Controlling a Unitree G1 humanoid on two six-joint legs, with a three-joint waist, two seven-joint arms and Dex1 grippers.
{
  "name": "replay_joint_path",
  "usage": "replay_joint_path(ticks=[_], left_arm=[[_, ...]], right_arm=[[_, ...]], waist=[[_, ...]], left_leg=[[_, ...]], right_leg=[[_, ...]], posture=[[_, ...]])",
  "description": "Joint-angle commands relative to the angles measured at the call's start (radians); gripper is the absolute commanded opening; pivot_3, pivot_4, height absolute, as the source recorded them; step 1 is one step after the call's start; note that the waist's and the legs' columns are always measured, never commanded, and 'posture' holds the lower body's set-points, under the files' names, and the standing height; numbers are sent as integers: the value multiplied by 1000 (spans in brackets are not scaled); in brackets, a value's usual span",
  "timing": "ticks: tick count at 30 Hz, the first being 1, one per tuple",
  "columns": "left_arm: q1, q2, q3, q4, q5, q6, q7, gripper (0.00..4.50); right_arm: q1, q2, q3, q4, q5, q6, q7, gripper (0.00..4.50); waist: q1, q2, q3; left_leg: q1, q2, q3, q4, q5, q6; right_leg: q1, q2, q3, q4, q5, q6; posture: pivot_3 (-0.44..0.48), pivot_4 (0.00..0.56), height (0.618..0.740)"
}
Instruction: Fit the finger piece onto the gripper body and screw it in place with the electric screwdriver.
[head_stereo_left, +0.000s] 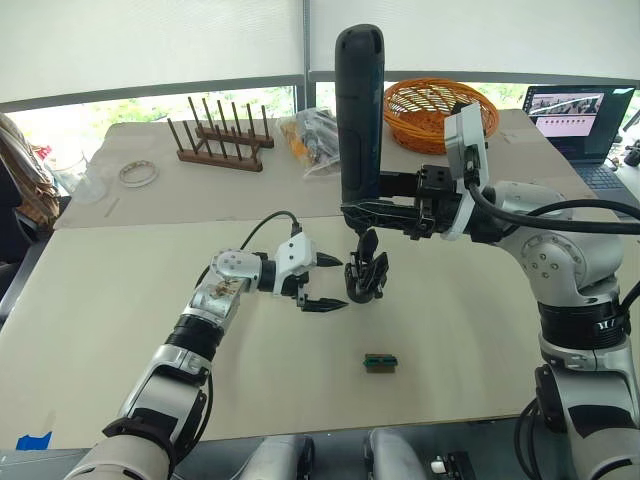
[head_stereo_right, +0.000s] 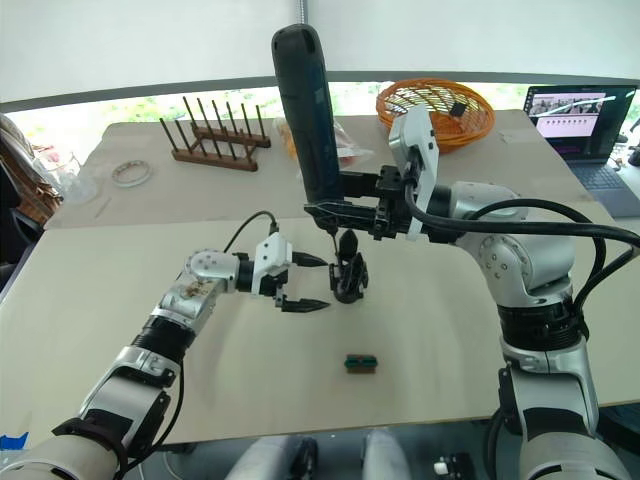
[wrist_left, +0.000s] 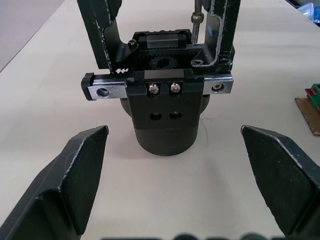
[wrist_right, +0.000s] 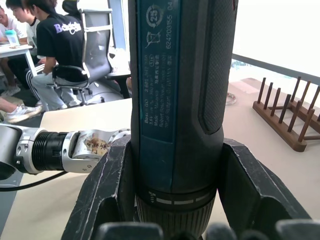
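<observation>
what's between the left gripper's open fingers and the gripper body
Nothing: bare tabletop separates the open left gripper from the gripper body in the left wrist view. The electric screwdriver comes down from above.

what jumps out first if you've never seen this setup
The tall black electric screwdriver, held upright in the right gripper at table centre, its bit over the small gripper body. Just beside that, the left gripper waits open; an orange basket sits behind.

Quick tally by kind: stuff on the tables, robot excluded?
Gripper body: 1
Electric screwdriver: 1, held above it
Green block: 1
Wooden peg rack: 1
Orange basket: 1
Tape roll: 1
Laptop: 1
Clear plastic bag of things: 1
Total: at least 8
</observation>
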Motion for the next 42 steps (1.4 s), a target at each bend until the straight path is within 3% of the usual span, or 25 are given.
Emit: replay_joint_path(ticks=[1,42], left_arm=[[-28,-6,8,-12,-4,-20,-6,4500],[-34,-14,6,-5,11,-46,-12,4500]], right_arm=[[3,4,-30,-18,-11,-54,20,1907],[-2,15,-52,-41,-3,-12,18,1907]], waist=[[0,0,0],[-3,0,0]], left_leg=[[0,0,0,0,0,0],[0,0,0,1,0,0]], right_leg=[[0,0,0,0,0,0],[0,0,0,1,0,0]], posture=[[0,150,740],[0,150,740]])
